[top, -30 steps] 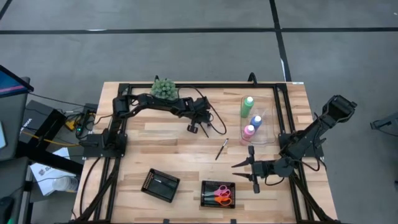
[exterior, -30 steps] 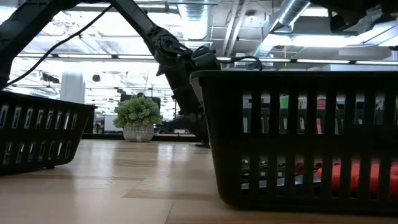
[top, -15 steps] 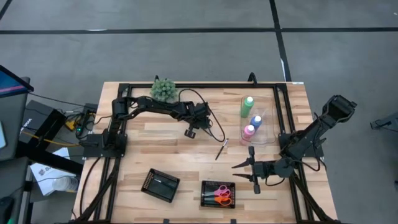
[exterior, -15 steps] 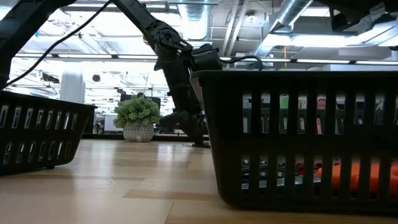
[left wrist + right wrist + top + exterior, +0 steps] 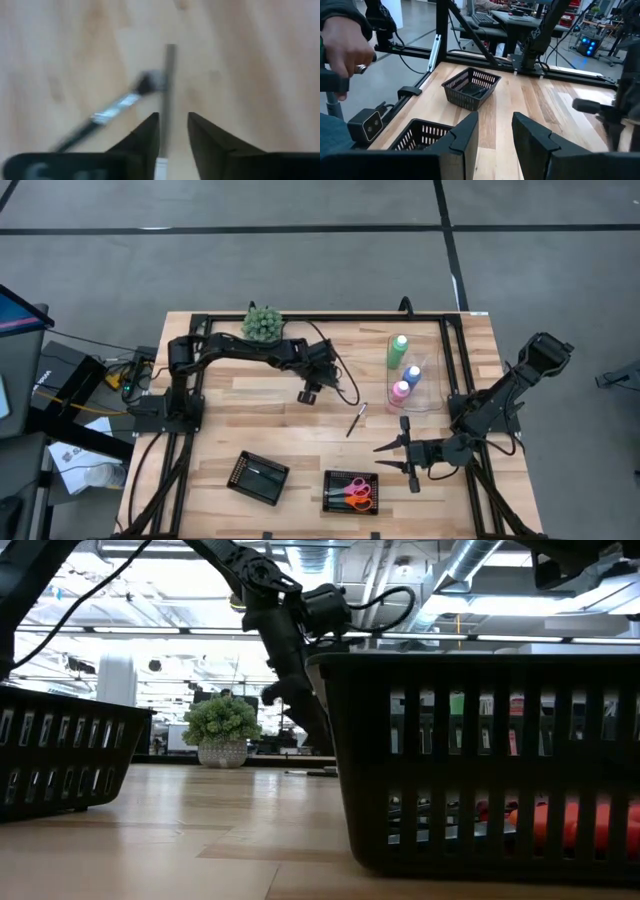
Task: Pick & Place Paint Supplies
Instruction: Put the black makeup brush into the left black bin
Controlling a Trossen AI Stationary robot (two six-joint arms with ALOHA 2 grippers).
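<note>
Left gripper (image 5: 311,393) hangs over the middle of the table, its fingers (image 5: 145,137) slightly apart and empty, with a brush (image 5: 107,112) lying nearby. Right gripper (image 5: 392,454) waits near the front right, fingers parted and empty. Three paint bottles (image 5: 404,370) stand toward the back right; scissors (image 5: 356,494) lie in the front-edge basket (image 5: 350,476). One paintbrush (image 5: 356,420) lies mid-table.

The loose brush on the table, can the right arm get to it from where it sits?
Probably yes. The brush lies alone on bare wood, with nothing between it and the right gripper, which waits nearby. The left gripper hangs on its other side.
</note>
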